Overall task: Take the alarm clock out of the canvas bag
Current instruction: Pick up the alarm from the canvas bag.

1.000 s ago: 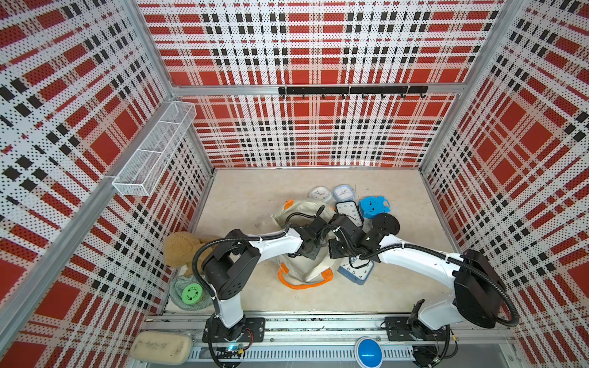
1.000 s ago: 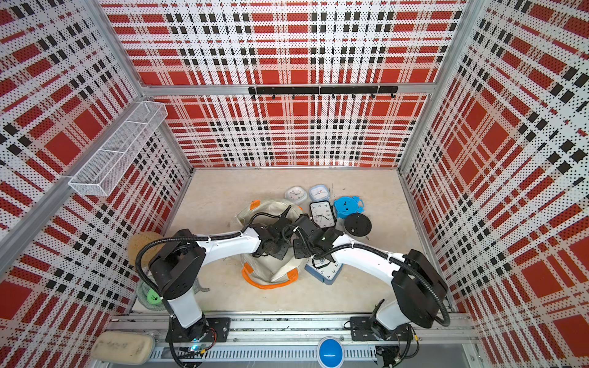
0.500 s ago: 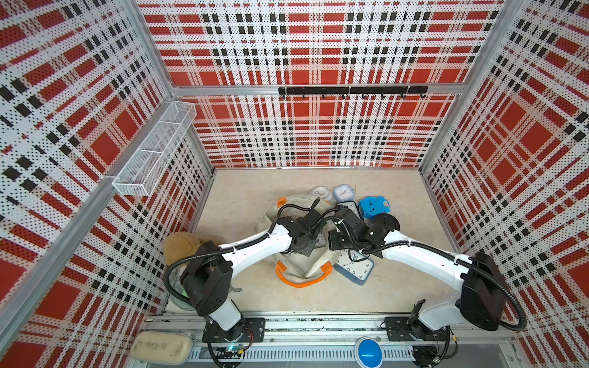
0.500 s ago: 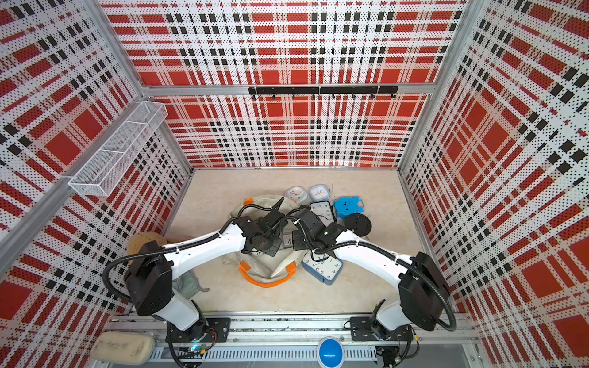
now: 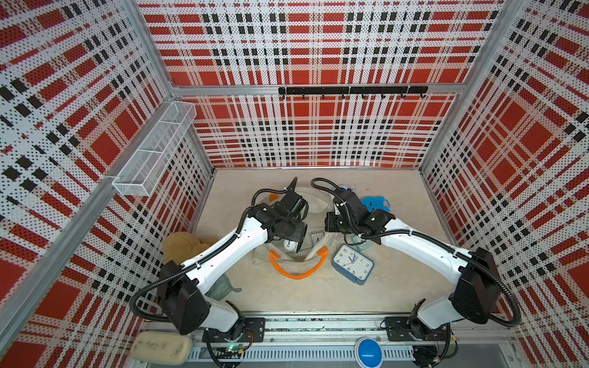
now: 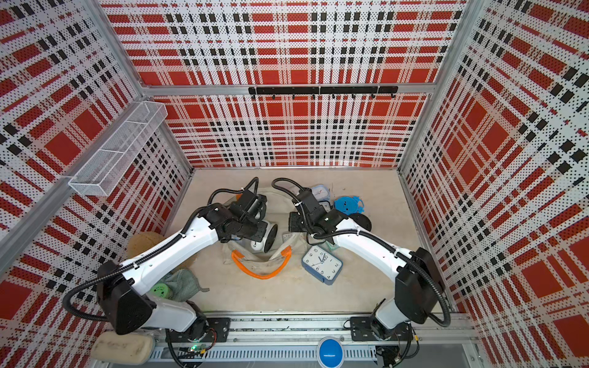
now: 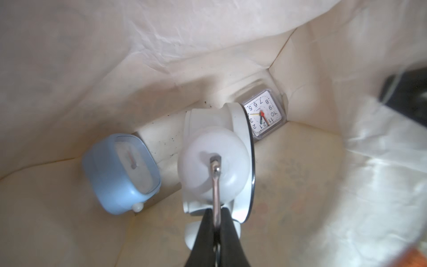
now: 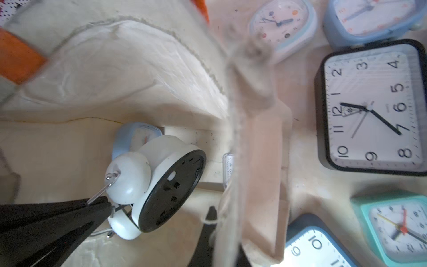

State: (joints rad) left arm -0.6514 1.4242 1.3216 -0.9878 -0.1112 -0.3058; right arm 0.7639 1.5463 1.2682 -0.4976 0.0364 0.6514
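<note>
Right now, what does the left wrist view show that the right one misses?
Left wrist only: the full face of the small square clock, deep in the bag. Right wrist only: clocks outside the bag, like the black clock and the teal clock. Both: the white bell clock held by its wire handle in the left tool, with a light blue clock beside it.

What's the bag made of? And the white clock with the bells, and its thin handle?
The bag is cloth, probably canvas: matte cream, creased, frayed at the rim. The white clock looks like glossy plastic or painted metal; its bells shine softly. The handle is thin metal wire, silvery and shiny.
</note>
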